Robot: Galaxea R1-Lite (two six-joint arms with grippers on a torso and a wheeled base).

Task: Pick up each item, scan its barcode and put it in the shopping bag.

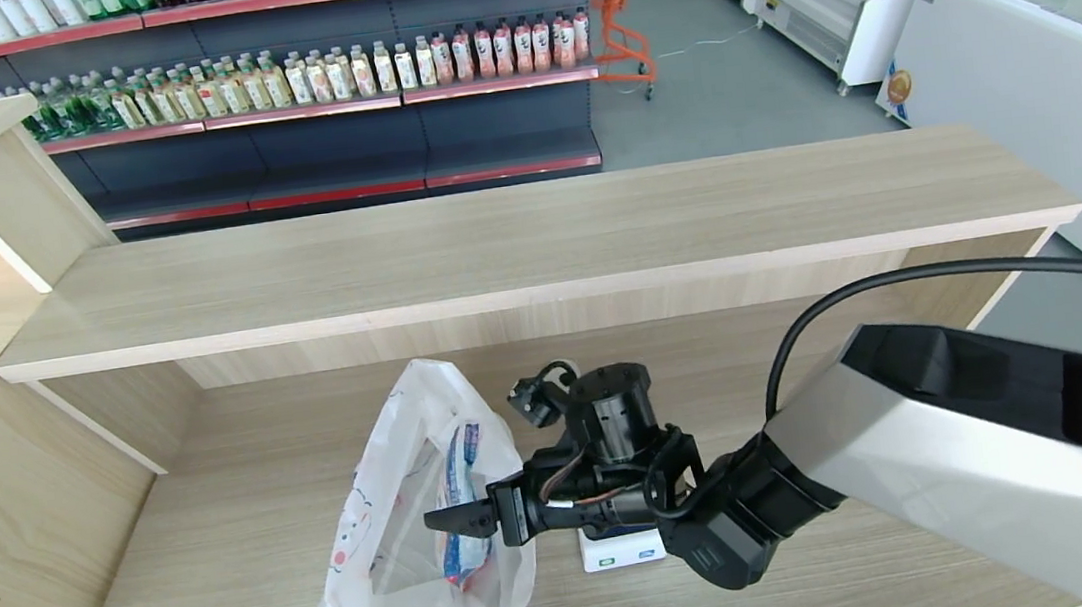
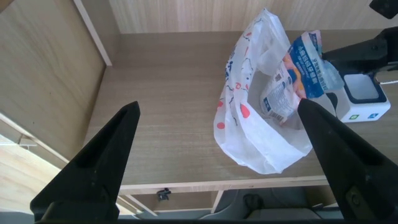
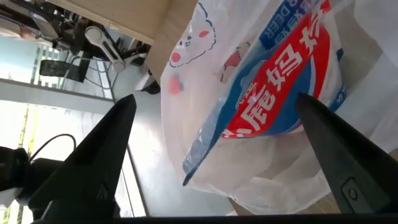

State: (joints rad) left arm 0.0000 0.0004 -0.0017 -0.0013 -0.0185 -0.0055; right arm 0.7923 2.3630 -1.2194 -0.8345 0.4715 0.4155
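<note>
A white shopping bag [image 1: 398,570] with cartoon prints stands on the lower counter, its mouth open. Inside it sits a blue, red and white dental floss packet [image 1: 460,513], upright and leaning. My right gripper [image 1: 448,520] is at the bag's mouth, right by the packet, fingers apart. In the right wrist view the packet [image 3: 273,87] lies inside the bag [image 3: 186,93] beyond the open right gripper [image 3: 214,102], which grips nothing. My left gripper [image 2: 219,106] hangs open and empty above the counter, on the near side of the bag [image 2: 249,130] and the packet [image 2: 301,68].
A small white barcode scanner [image 1: 617,549] sits on the counter just right of the bag, under my right wrist. A raised wooden ledge [image 1: 535,244] runs along the back, and a wooden side wall [image 1: 13,540] closes the left. Store shelves stand beyond.
</note>
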